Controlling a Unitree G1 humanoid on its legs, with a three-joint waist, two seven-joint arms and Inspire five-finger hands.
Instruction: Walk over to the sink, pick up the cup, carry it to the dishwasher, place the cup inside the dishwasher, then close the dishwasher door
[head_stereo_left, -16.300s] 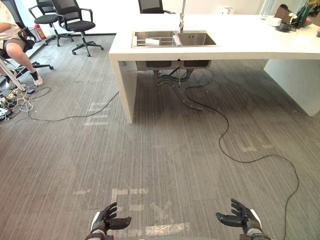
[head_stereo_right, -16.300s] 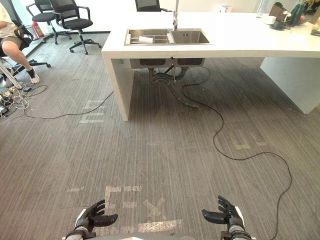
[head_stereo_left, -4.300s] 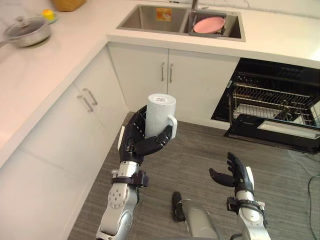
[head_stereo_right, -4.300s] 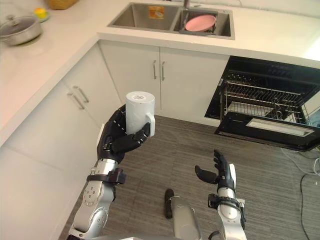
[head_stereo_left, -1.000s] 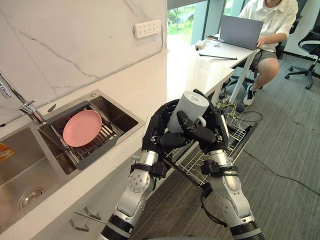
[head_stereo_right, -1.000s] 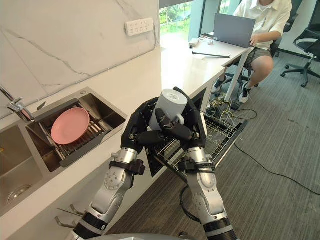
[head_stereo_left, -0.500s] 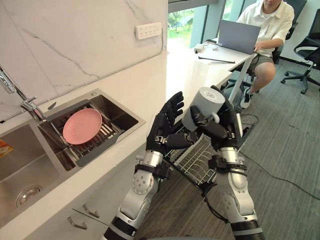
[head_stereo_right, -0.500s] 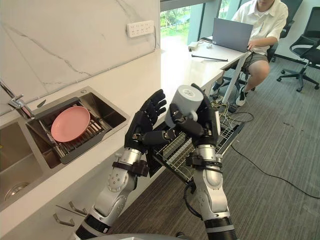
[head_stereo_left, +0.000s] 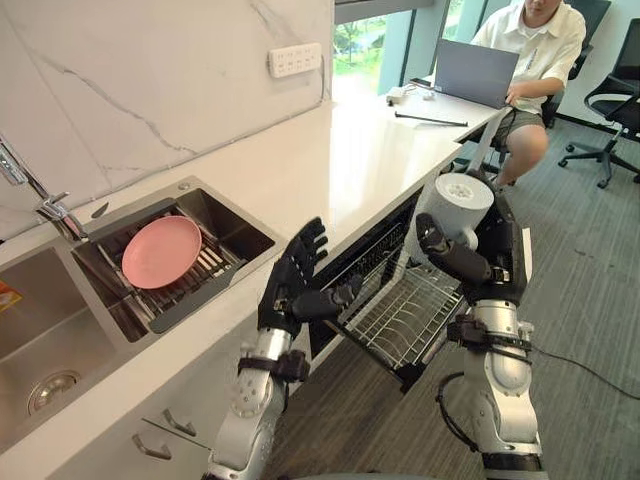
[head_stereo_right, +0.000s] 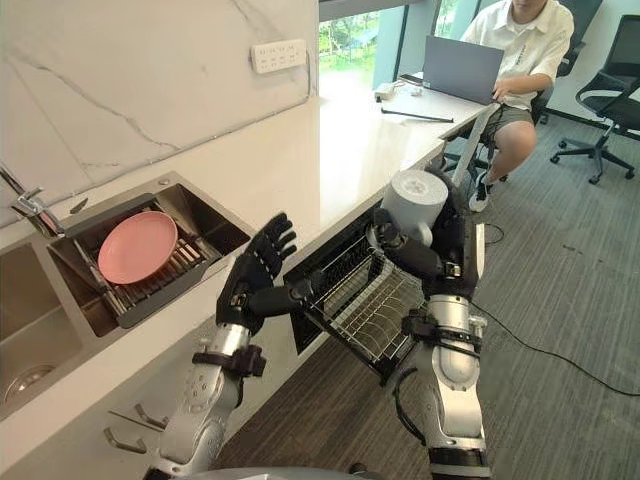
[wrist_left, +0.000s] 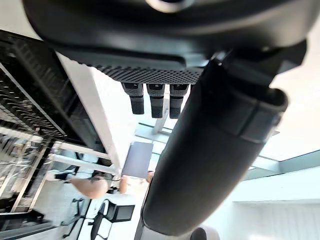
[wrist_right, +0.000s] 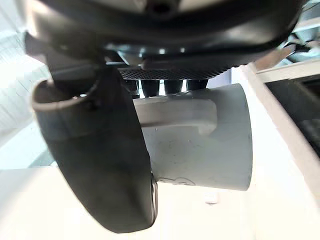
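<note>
Right hand (head_stereo_left: 497, 258) gripping the white cup (head_stereo_left: 452, 208), fingers wrapping behind it, thumb crossing its front, cup hanging above the pulled-out dishwasher rack (head_stereo_left: 398, 318), left hand (head_stereo_left: 288, 287) hovering by the counter (head_stereo_left: 340, 160) edge, fingers spreading straight

White worktop (head_stereo_left: 330, 165) along a marble wall (head_stereo_left: 150, 80); white socket strip (head_stereo_left: 295, 60) on the wall above the worktop's back edge. Pink plate (head_stereo_left: 163, 252), tilted, on a metal rack (head_stereo_left: 212, 262) sunk below the worktop's surface toward its left end; chrome tap (head_stereo_left: 48, 207) at the back edge just beside it. Thin dark rod (head_stereo_left: 432, 119) lying flat near the worktop's far end, with a small white item (head_stereo_left: 400, 95) close behind. Grey laptop (head_stereo_left: 475, 72), lid up, at that far end; seated person (head_stereo_left: 535, 45) in a white shirt behind it. Black office chair (head_stereo_left: 618, 100) at the right. Grey striped carpet (head_stereo_left: 590, 290) below. Metal cupboard handles (head_stereo_left: 160, 447) under the worktop's front edge.
</note>
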